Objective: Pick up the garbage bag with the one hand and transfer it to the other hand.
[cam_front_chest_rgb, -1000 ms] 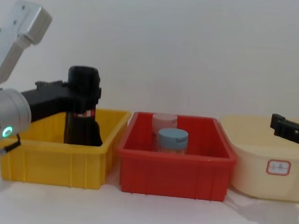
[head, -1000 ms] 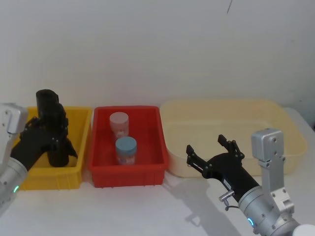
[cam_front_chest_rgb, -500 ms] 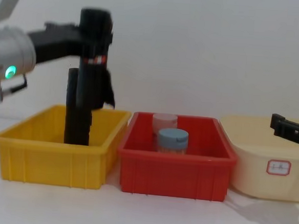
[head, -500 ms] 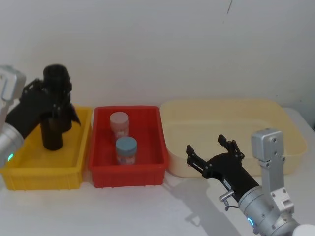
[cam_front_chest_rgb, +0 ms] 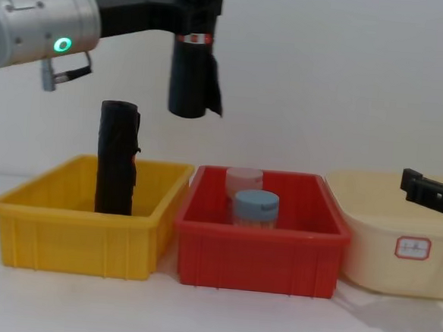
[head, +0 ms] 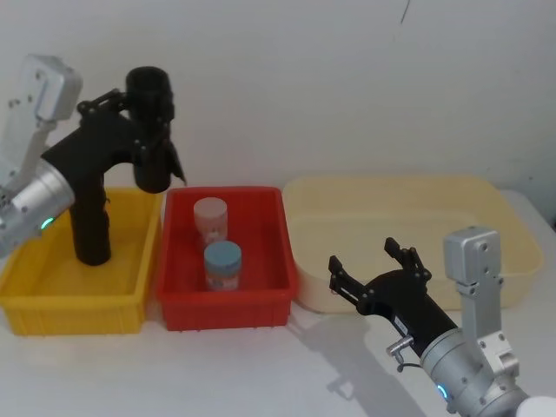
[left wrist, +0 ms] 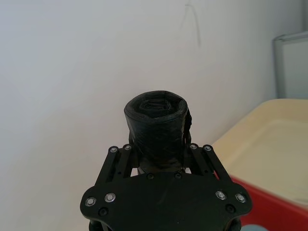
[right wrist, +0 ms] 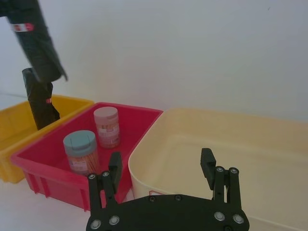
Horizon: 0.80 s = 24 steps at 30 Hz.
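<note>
Now lifted clear of the yellow plastic bin (cam_front_chest_rgb: 72, 239), the black rolled, red-banded garbage bag (cam_front_chest_rgb: 191, 76) hangs upright at 10 o'clock, clamped near its top by the left gripper (left wrist: 159, 149); likely light, firm, slick, its bare lower half suits the spread-open right gripper (right wrist: 161, 159) at 5 o'clock.

I am facing a plain white wall (head: 347, 87), where a thin dark line (head: 405, 10) is running down near its top; a white table (head: 261, 373) is lying before me, catching soft shadows.
</note>
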{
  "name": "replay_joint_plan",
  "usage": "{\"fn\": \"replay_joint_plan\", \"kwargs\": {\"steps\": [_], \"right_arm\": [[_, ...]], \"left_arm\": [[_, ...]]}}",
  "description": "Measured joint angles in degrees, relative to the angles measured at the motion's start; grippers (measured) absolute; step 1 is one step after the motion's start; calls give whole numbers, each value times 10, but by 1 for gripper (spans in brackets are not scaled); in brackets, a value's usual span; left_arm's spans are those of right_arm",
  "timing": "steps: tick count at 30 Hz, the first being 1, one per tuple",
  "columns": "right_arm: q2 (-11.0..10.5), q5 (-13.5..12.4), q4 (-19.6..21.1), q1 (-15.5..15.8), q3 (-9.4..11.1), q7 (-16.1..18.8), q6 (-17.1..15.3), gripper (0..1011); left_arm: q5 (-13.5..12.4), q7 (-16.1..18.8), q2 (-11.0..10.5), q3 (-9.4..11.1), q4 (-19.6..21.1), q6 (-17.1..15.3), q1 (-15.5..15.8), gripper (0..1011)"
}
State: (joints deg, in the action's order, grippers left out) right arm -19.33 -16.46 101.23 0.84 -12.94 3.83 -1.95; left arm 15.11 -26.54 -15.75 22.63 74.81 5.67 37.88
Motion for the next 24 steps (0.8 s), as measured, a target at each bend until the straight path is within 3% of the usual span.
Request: {"fn": "replay_joint_plan", "kwargs": {"steps": [6, 7, 15, 24], "right_arm": [[0, 0, 0, 0, 0, 0, 0, 1004], [0, 0, 0, 0, 0, 0, 0, 1004], [0, 0, 0, 0, 0, 0, 0, 1004], [0, 0, 0, 0, 0, 0, 0, 1004]], "left_arm": [[24, -57, 38, 17, -95, 25, 55, 445], [24, -57, 38, 17, -95, 25, 55, 445], [57, -134, 107, 34, -251, 73, 126, 445], [78, -190, 162, 43, -368, 109, 173, 445]]}}
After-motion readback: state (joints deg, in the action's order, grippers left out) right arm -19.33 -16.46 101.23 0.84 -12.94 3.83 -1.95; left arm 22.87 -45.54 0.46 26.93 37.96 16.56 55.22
